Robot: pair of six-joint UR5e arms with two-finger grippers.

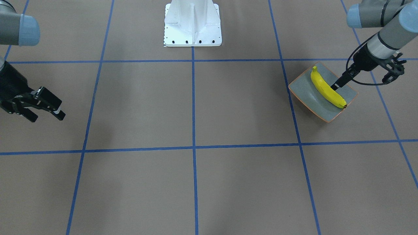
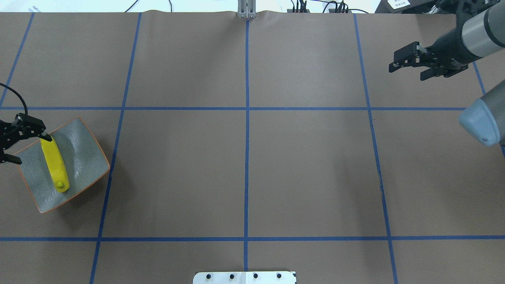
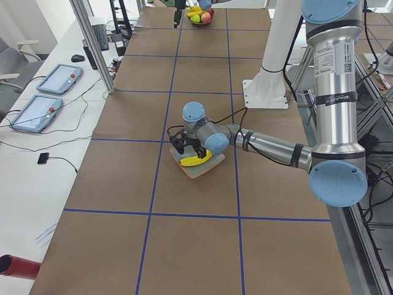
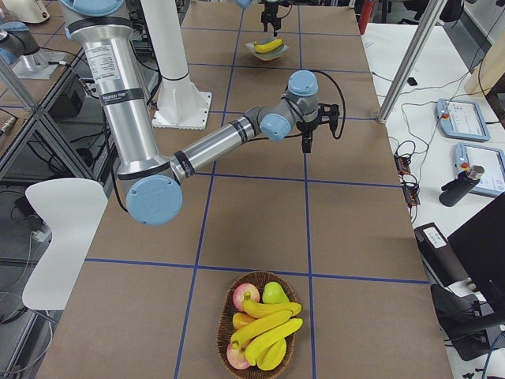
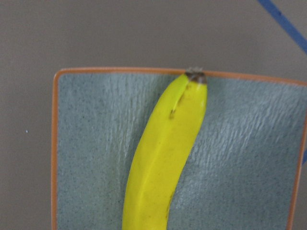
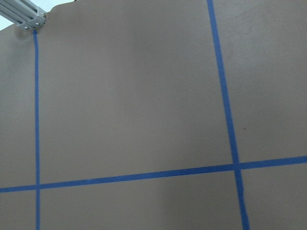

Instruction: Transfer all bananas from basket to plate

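Note:
One yellow banana (image 1: 326, 89) lies lengthwise on the grey-green plate (image 1: 307, 94) with the orange rim, at the robot's far left (image 2: 83, 154). My left gripper (image 2: 29, 149) is open over the plate's outer edge, its fingertips well above the banana. The left wrist view shows the banana (image 5: 163, 158) resting on the plate (image 5: 86, 143), with no fingers in frame. My right gripper (image 2: 408, 73) is open and empty above bare table at the far right. Three more bananas (image 4: 268, 328) lie in the basket (image 4: 226, 308) at the table's right end.
The basket also holds two apples (image 4: 246, 295) and a pear (image 4: 274, 293); it shows far away in the exterior left view (image 3: 199, 15). The white robot base (image 1: 192, 24) stands at mid-table. Blue tape lines grid the brown tabletop.

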